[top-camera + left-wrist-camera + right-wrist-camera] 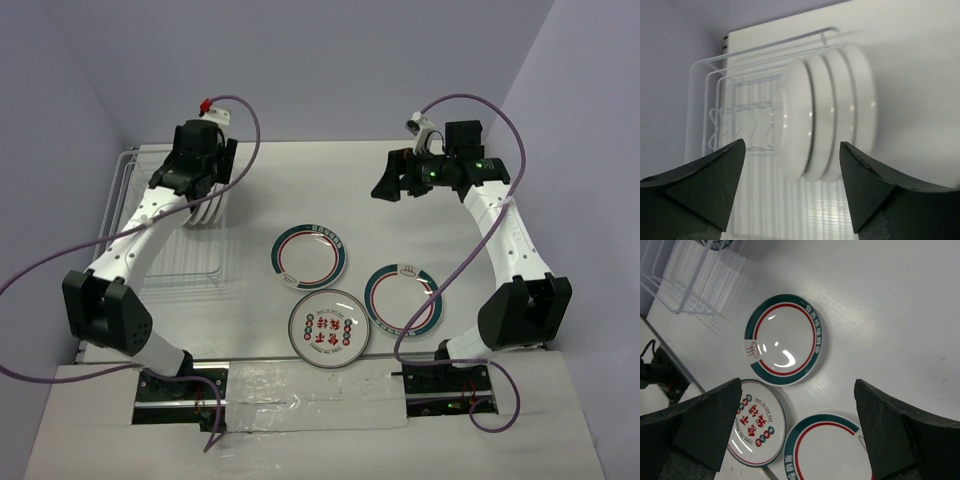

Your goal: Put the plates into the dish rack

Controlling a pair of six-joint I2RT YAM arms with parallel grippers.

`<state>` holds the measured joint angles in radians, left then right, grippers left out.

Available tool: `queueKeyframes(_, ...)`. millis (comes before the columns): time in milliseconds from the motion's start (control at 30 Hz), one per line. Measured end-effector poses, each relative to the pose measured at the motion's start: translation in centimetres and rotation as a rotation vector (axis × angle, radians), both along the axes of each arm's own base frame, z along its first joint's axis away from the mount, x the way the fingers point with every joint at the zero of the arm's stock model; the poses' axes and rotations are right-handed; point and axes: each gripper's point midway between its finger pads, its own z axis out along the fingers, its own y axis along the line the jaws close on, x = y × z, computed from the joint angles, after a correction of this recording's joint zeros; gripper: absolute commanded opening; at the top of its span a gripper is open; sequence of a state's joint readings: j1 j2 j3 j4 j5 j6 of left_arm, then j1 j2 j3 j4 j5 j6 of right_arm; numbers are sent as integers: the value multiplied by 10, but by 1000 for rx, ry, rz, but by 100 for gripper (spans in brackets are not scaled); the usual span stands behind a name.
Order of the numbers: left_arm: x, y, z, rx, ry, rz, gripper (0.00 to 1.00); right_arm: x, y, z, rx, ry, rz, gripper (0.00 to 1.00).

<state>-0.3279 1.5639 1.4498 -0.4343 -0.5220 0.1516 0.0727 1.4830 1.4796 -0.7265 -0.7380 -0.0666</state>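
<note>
over dish rack [180, 262], left tool [792, 145] hangs above racked plates [830, 110], spread, empty; right tool [797, 384] spread wide, empty.

The left arm [140, 235] covers most of the racked plates [207, 212].

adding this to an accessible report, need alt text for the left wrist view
Four white plates stand on edge, side by side, in a white wire dish rack on a pale table. They are seen between the two dark fingers of the open left claw, which holds nothing.
</note>
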Motion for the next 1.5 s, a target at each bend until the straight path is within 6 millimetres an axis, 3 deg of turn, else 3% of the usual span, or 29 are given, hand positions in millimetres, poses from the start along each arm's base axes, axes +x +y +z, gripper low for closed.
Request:
queueKeyframes(67,-5,-13,15,-68,-14,-66,91,1,-10,-5,-32,-1,-15,100)
queueKeyframes(100,-8,-19,24,-100,-26,-95,99,1,-16,-9,-53,3,-20,100)
queueKeyframes(200,-16,-42,53,-203,-51,-214,99,0,-36,-27,-130,28,-22,100)
queueKeyframes(367,-33,-80,76,-341,-40,-398,99,-9,-86,-86,-249,174,2,100)
queueKeyframes(500,-50,-102,64,-452,17,-487,99,-43,-116,-144,-311,357,70,100)
queueKeyframes(600,-69,-113,43,-506,80,-547,99,-76,-123,-176,-336,475,162,100)
queueKeyframes(733,-86,-123,24,-548,140,-602,99,-96,-125,-197,-346,547,257,100)
queueKeyframes(967,-98,-137,21,-546,190,-734,99,-104,-127,-229,-324,609,368,99)
queueKeyframes(1067,-102,-141,16,-535,213,-781,99,-107,-125,-230,-293,645,390,96)
queueKeyframes(1267,-107,-144,11,-527,241,-822,99,-110,-121,-233,-266,663,425,72)
queueKeyframes(1300,-107,-145,10,-528,244,-825,99,-111,-120,-234,-266,665,432,60)
queueKeyframes(1367,-106,-145,9,-530,249,-826,99,-111,-119,-238,-280,656,452,50)
queueKeyframes(1467,-104,-146,7,-534,255,-822,99,-111,-116,-245,-298,651,480,23)
queueKeyframes(1500,-104,-146,6,-538,259,-818,99,-110,-116,-247,-300,650,484,3)
